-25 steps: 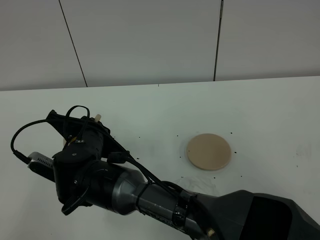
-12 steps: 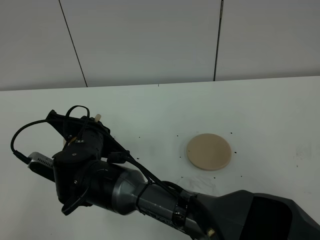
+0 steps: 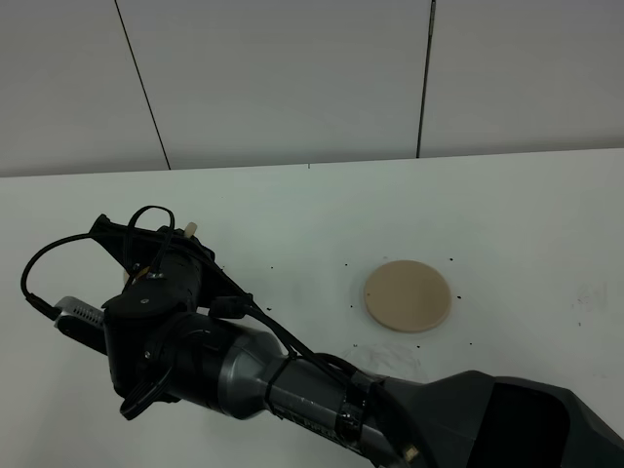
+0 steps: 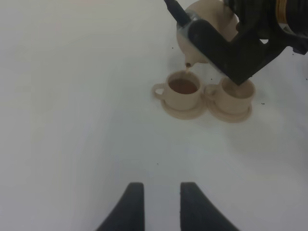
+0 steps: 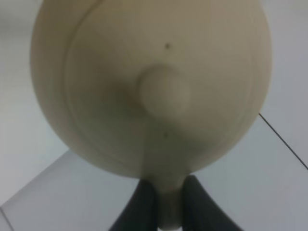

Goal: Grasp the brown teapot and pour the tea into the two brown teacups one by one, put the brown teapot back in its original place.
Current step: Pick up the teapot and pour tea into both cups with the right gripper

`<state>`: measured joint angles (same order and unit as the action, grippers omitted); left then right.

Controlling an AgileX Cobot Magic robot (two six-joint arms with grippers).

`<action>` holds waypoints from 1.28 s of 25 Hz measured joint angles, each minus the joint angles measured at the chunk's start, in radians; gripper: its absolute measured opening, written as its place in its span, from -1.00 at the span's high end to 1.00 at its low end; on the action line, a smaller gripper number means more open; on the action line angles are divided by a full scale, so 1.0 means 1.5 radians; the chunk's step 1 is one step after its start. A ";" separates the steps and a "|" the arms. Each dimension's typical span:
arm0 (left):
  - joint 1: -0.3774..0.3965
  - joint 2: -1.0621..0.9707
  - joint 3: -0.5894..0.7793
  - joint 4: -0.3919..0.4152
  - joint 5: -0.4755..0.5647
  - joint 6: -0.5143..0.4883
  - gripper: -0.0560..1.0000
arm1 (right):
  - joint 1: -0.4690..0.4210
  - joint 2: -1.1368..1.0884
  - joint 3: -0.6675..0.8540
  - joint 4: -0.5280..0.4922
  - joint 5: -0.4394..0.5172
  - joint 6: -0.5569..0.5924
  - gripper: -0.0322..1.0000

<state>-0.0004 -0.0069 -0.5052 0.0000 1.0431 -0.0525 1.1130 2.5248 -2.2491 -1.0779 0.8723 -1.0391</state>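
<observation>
The teapot (image 4: 214, 14) hangs tilted over two teacups (image 4: 183, 89) standing side by side on saucers (image 4: 231, 114) at the left of the table (image 3: 292, 214), well apart from the wide disc (image 3: 409, 294) to the right.

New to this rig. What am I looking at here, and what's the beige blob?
A two-armed robot at a white table. The wide picture is from a high camera: the dark bulk is the right arm, reaching across to the left; a tan disc lies bare. The other two are wrist cameras. The blob is the brown teapot, its handle pinched in the right fingers. The left wrist view shows it tipped over two teacups on saucers, one holding tea. The left fingers are apart, empty.
</observation>
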 joint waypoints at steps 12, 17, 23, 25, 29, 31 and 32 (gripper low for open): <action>0.000 0.000 0.000 0.000 0.000 0.000 0.41 | 0.000 0.000 0.000 0.001 0.000 0.000 0.75; 0.000 0.000 0.000 0.000 0.000 0.000 0.41 | 0.000 0.000 0.000 0.003 0.000 0.000 0.75; 0.000 0.000 0.000 0.000 0.000 0.000 0.41 | 0.000 0.000 0.000 0.010 0.000 0.001 0.75; 0.000 0.000 0.000 0.000 0.000 0.000 0.41 | 0.000 0.000 0.000 0.014 0.000 0.001 0.75; 0.000 0.000 0.000 0.000 0.000 0.000 0.41 | 0.000 0.000 0.000 0.021 -0.002 0.001 0.75; 0.000 0.000 0.000 0.000 0.000 0.000 0.41 | 0.000 0.000 0.000 0.027 -0.005 0.001 0.75; 0.000 0.000 0.000 0.000 0.000 0.000 0.41 | 0.000 0.000 0.000 0.031 -0.007 0.001 0.75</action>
<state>-0.0004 -0.0069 -0.5052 0.0000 1.0431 -0.0525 1.1130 2.5248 -2.2491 -1.0320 0.8625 -1.0382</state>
